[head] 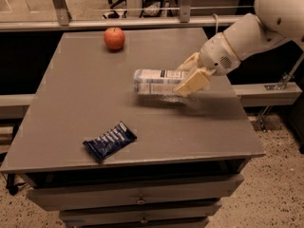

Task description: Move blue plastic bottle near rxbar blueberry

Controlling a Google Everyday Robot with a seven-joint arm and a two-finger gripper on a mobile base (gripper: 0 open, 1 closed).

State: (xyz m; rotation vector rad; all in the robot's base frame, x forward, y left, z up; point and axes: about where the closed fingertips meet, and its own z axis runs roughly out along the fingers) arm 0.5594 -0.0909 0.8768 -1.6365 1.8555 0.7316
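**Surface stock: bottle in grasp, bar at near edge**

Item 1, near left: rxbar blueberry (110, 140), a flat dark blue wrapper lying askew close to the front edge of the surface (71, 99).

Item 2, centre: blue plastic bottle (153, 81), held on its side, well apart from the bar. The end effector (182, 78) is clamped across its right end. Judged light, thin-walled and smooth. It would likely dent or slip under a hard squeeze, so a moderate hold across the body suits it.

Item 3, far left: red apple (114, 38), not concerned.
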